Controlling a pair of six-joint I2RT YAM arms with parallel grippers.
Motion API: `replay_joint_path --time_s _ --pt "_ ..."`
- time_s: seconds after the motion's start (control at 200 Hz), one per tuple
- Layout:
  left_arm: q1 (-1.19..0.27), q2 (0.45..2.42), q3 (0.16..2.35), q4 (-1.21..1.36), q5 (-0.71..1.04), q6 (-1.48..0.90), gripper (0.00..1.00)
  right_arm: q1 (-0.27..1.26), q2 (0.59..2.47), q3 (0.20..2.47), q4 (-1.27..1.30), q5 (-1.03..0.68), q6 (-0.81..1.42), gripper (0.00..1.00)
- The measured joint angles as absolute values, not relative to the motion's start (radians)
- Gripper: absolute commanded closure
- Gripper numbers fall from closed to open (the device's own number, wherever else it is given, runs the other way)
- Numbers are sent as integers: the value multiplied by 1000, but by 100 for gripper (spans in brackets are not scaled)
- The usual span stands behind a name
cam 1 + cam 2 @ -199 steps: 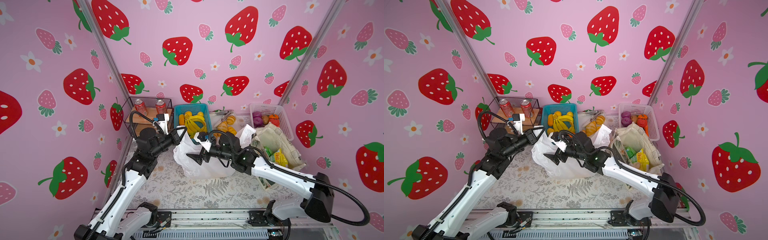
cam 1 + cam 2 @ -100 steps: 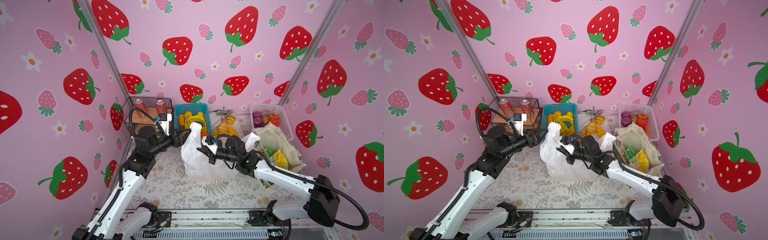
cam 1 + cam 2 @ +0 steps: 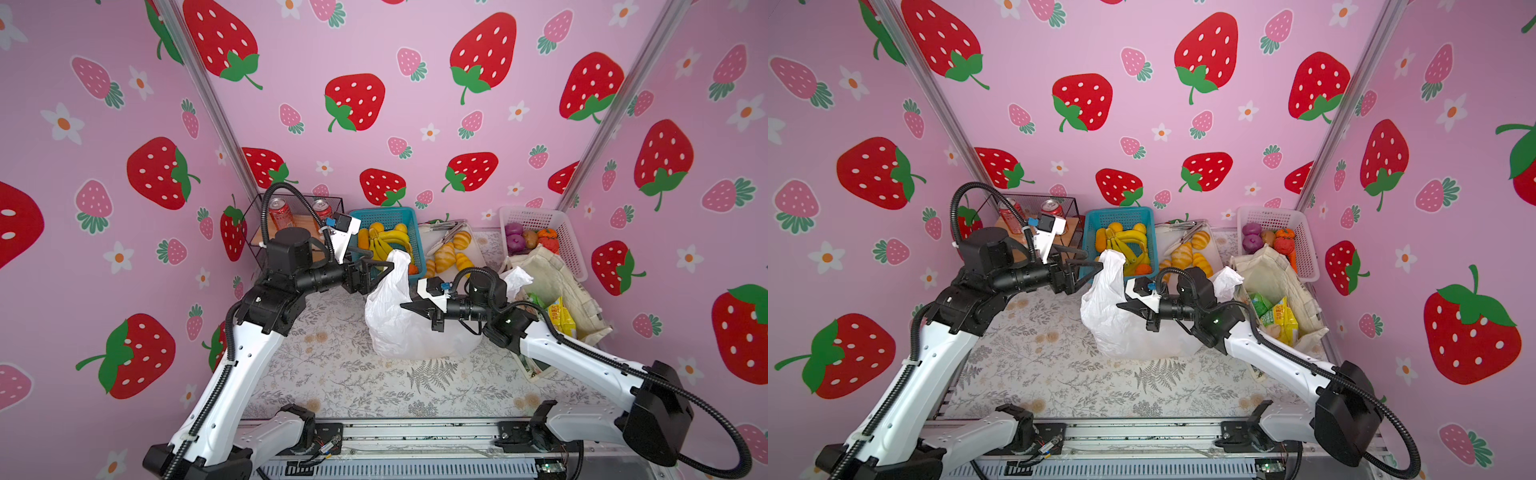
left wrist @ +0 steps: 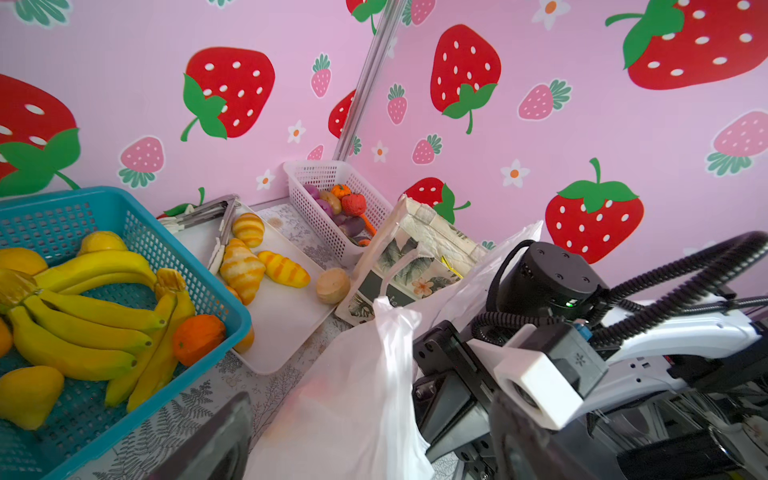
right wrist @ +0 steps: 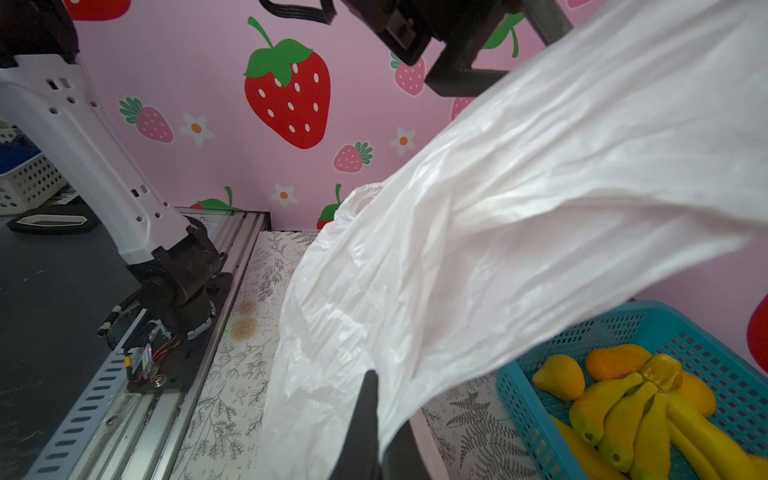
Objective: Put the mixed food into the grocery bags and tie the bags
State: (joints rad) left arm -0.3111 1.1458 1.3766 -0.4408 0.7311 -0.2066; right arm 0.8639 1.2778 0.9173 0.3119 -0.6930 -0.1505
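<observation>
Front rail (image 3: 415,436) & both arm bases are nearest, partly cut off at the frame's lower edge. The worktop (image 3: 332,374) has a grey fern-and-flower print cloth.

Mid-worktop: white plastic bag (image 3: 395,332) sits slumped. Its film is opaque, so contents can't be made out, and the R arm crosses in front & hides its right side. Right gripper (image 3: 405,306) has jaws closed, pinching the bag film approx mid-height. In the R wrist view its fingers (image 5: 365,415) are cut off at the frame edge. Left gripper (image 3: 382,261) has jaws spread wide, w/ the upright bag handle between them, unclamped. In the L wrist view its fingers (image 4: 216,436) are blurred.

At the worktop's right edge: canvas tote (image 3: 557,282) gapes, yellow & green snack packets (image 3: 561,318) inside. Its near corner is hidden behind the R arm.

Along the back edge, L to R:
- wire rack (image 3: 307,199) w/ red cans (image 3: 281,214)
- blue basket (image 3: 382,212) of bananas (image 3: 386,241)
- white tray (image 3: 478,249) w/ rolls (image 3: 444,255)
- white basket (image 3: 536,216), veg partly hidden by its wall & the tote

Walls (image 3: 415,124): pink w/ strawberry print, three sides.
</observation>
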Motion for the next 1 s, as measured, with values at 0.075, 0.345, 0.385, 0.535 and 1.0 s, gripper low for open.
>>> replay_joint_path --time_s 0.075,0.345,0.385,0.535,1.0 --pt "-312 1195 1401 -447 764 -215 26 864 1278 917 318 -710 -149 100" --pt "-339 1299 1461 -441 852 -250 86 866 1288 917 327 -711 -121 100" --pt "-342 1304 1465 -441 859 -253 99 866 1288 918 327 -689 -107 95" --pt "-344 1282 1459 -436 824 -282 100 871 1288 947 282 -498 -15 55" --pt "-345 1095 1246 -265 618 -503 100 1171 1260 934 397 55 156 0"
